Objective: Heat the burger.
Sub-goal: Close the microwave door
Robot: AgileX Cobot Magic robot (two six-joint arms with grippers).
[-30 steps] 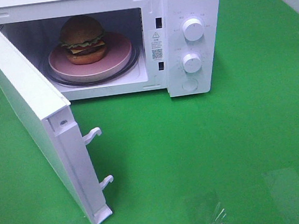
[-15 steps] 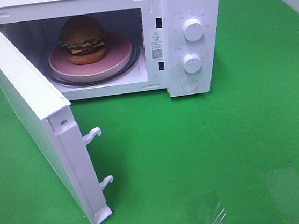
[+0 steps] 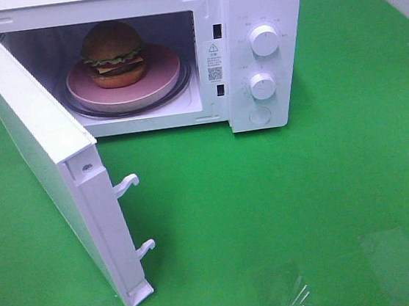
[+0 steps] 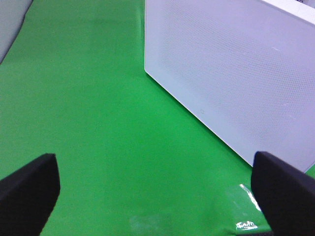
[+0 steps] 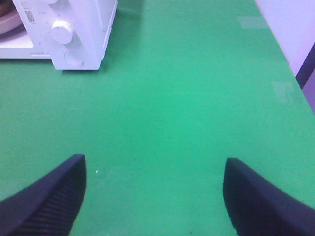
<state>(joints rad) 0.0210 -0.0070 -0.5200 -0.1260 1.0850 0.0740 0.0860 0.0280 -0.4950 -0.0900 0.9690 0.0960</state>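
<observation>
- my left gripper (image 4: pixel 153 162) has its two dark, matte fingers (image 4: pixel 29 191) spread wide apart, with only green cloth (image 4: pixel 98 98) between them and nothing held.
- ahead of that gripper, well clear of the fingertips, stands the microwave door (image 4: pixel 236 73): a flat pale panel with a fine dotted mesh pattern and a rounded corner.
- my right gripper (image 5: pixel 155 164) is spread wide too. its black pads (image 5: pixel 54 196) are ribbed with fine ridges, and nothing sits between them.
- far ahead of the right gripper is the control end of the white microwave (image 5: pixel 93 29), a smooth, glossy box. i can see a round ridged knob (image 5: pixel 61 30) and a flat round button (image 5: pixel 74 59) below it.
- the burger (image 3: pixel 112 54) sits inside the microwave cavity, well beyond both grippers. it has a domed brown top bun, a frilly green lettuce edge, a yellow cheese corner and a dark patty.
- it rests on a round pink plate (image 3: pixel 159 80), toward the side of the plate nearer the door hinge. the plate lies on a clear glass turntable (image 3: pixel 185 81).
- the door hangs wide open, and two white hook-shaped latches (image 3: pixel 127 184) stick out from its free edge.
- the green cloth is smooth and slightly shiny, with pale patches of glare.
</observation>
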